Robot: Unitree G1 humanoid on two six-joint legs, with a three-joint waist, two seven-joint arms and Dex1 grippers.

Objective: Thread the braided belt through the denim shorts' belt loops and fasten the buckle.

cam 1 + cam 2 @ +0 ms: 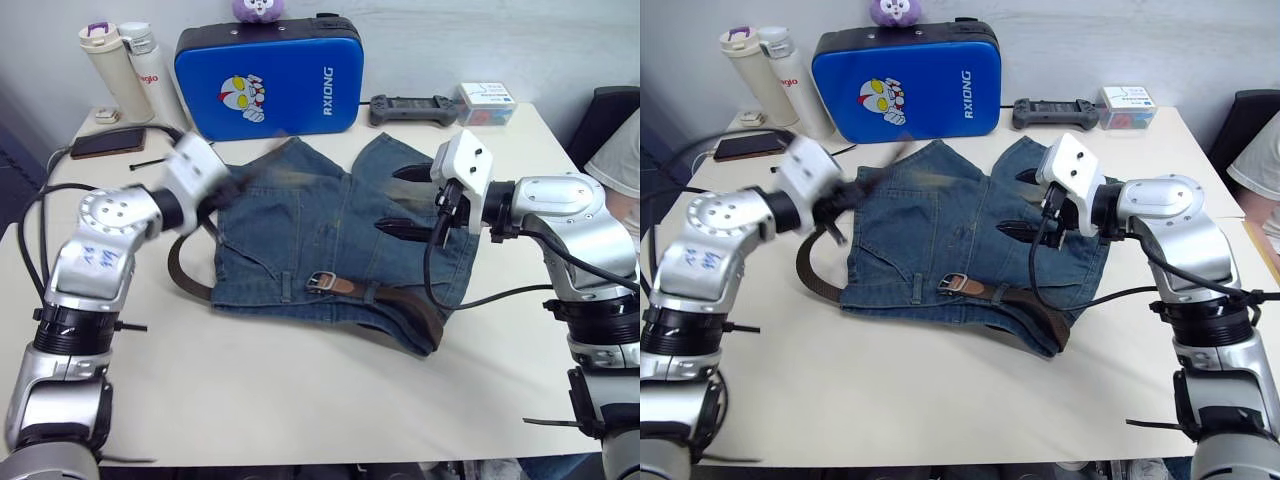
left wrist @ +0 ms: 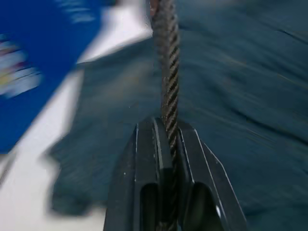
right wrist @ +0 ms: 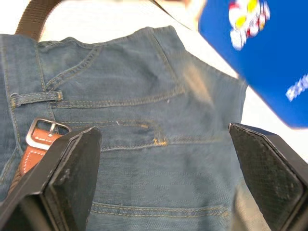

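Note:
The denim shorts (image 1: 300, 220) lie flat in the middle of the table, waistband toward me. The braided belt (image 1: 182, 272) loops out past their left edge and runs along the waistband, its silver buckle (image 1: 320, 281) lying on the denim beside a belt loop (image 1: 286, 285). My left gripper (image 1: 235, 185) is at the shorts' left side, shut on the belt's woven strap (image 2: 166, 72). My right gripper (image 1: 402, 200) hovers open over the shorts' right half, nothing between its fingers; its wrist view shows the buckle (image 3: 41, 132) and a belt loop (image 3: 33, 98).
A blue hard case (image 1: 268, 85) stands behind the shorts, two bottles (image 1: 120, 70) to its left. A phone (image 1: 105, 143) lies at the back left, a controller (image 1: 410, 108) and a small box (image 1: 485, 103) at the back right. A person's sleeve (image 1: 622, 165) is at the right edge.

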